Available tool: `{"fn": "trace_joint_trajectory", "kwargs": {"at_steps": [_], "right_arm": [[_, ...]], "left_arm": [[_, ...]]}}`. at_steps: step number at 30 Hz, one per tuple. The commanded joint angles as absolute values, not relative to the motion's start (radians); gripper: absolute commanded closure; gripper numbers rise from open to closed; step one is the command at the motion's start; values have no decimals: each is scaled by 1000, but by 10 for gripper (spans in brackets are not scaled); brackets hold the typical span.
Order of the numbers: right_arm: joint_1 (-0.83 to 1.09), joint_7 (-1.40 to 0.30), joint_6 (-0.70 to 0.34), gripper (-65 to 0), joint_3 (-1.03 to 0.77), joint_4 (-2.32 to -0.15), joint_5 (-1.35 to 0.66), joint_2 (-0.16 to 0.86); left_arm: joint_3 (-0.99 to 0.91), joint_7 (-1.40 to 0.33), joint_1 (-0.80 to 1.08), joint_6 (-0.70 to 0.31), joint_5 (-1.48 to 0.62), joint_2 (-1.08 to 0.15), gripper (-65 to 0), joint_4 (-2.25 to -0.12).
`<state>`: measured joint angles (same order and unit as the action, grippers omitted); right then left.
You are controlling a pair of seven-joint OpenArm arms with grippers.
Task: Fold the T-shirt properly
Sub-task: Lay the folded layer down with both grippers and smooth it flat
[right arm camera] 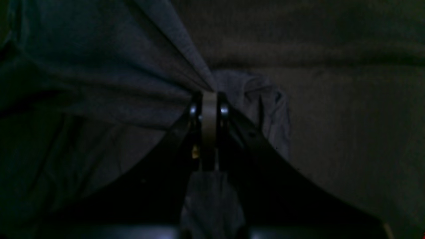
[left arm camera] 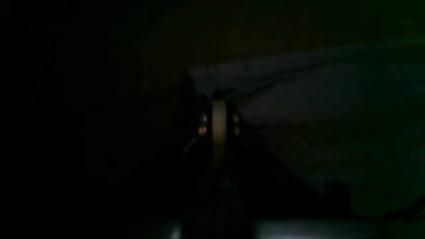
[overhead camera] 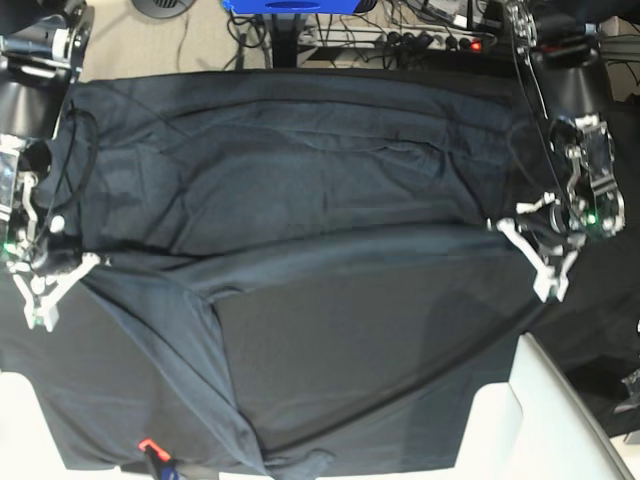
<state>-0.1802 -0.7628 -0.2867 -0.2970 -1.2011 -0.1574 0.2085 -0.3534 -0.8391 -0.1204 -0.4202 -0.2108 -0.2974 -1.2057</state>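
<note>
Both claws pinched on the T-shirt, mid-fold

Our right claw is clamped tight on a gathered edge of the T-shirt, and our left claw is likewise pinched onto cloth at the opposite side; the wrist view there is very dark. The slate-grey shirt lies spread across the bench on the black tablecloth, stretched between the two claws. We judge the first fold is in hand; next we must lift both edges together and carry them evenly across, keeping the cloth taut. We can read no brand, label or writing.
</note>
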Motion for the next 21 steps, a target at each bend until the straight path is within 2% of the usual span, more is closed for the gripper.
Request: {"fn": "trace_joint_trajectory", "kwargs": {"at_steps": [1,8,15,21], "right_arm": [[-188,-757,-283,-5,-331,-1231,-157,226],[-137,-834,-285,-5,-358,-1296,-159,231],[-59,-906,-285,-5,-415,-1414,-159,185],[-12,-923,-285,-5,-433,-1431,-162,179]], "left_arm": [[-360,-823,-133,-421,-216,-331,0,-1225],[-358,-823,-84,-421,-216,-352,0,-1265],[-360,-823,-65,-421,-216,-340,0,-1280],[-358,-823,-27,-421,-216,-335,0,-1331]]}}
